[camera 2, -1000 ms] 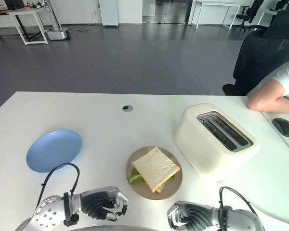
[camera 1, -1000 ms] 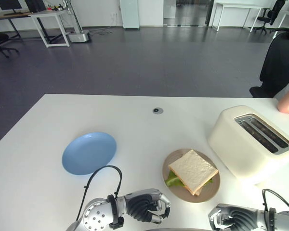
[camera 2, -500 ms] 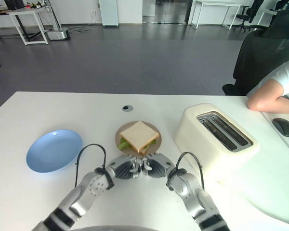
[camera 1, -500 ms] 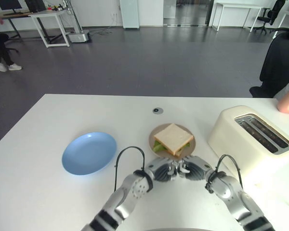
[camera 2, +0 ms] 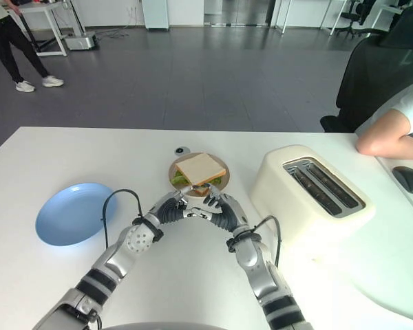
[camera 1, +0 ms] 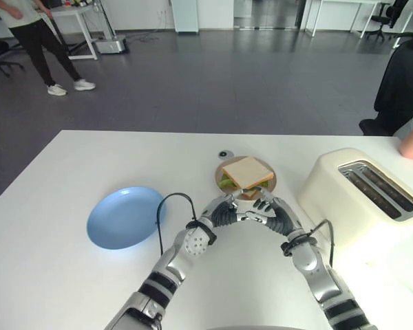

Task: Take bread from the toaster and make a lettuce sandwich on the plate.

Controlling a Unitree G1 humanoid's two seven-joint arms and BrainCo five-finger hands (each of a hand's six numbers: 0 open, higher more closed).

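A sandwich of white bread with green lettuce showing at its edges lies on a small brown plate near the middle of the white table. My left hand and right hand meet side by side at the plate's near rim, with their fingers spread and touching it. Neither hand is closed around anything. To the right stands the cream toaster, and both of its slots look empty.
An empty blue plate lies at the left. A small round fitting is set into the table just beyond the brown plate. A seated person's arm rests on the table's right edge near a computer mouse.
Both arms have stretched forward from the near table edge. The brown plate with the sandwich has slid away from me toward the table's far side, with the hands behind it.
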